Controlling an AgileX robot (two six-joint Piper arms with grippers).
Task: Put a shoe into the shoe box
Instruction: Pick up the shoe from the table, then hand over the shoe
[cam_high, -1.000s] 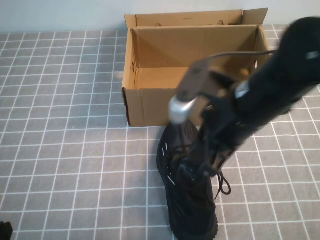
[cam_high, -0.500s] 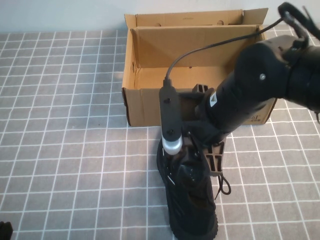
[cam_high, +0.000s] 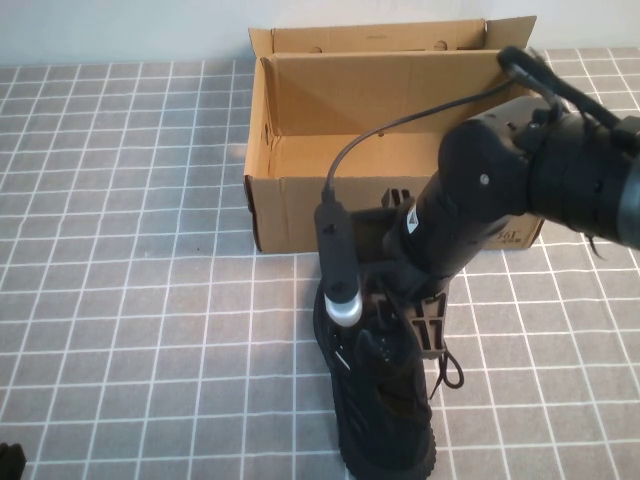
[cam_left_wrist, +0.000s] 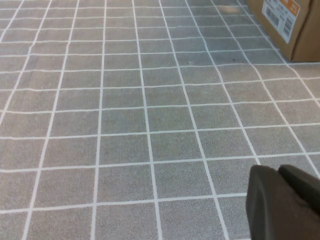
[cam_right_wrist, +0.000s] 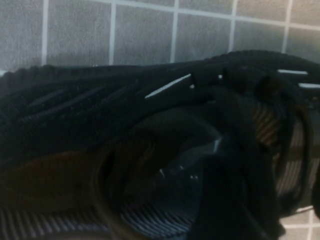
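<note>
The black knit shoe (cam_high: 385, 400) lies on the grey checked mat in front of the shoe box, its far end close to the box's front wall. The brown cardboard shoe box (cam_high: 300, 210) stands open, its flap lid raised at the back. My right gripper (cam_high: 400, 320) is down on the far end of the shoe, at its opening. The right wrist view is filled by the shoe (cam_right_wrist: 125, 100), with its white dash marks and dark inside. My left gripper (cam_left_wrist: 282, 175) is shut and empty low over the mat. It shows only as a dark tip at the high view's bottom left corner (cam_high: 8, 460).
The grey mat with white grid lines (cam_high: 130, 300) covers the table. The box's labelled corner shows in the left wrist view (cam_left_wrist: 295, 25). The right arm's black cable (cam_high: 400, 125) arcs over the box.
My right arm has turned its wrist and come down onto the far end of the shoe. The shoe, the box and the left arm have not moved.
</note>
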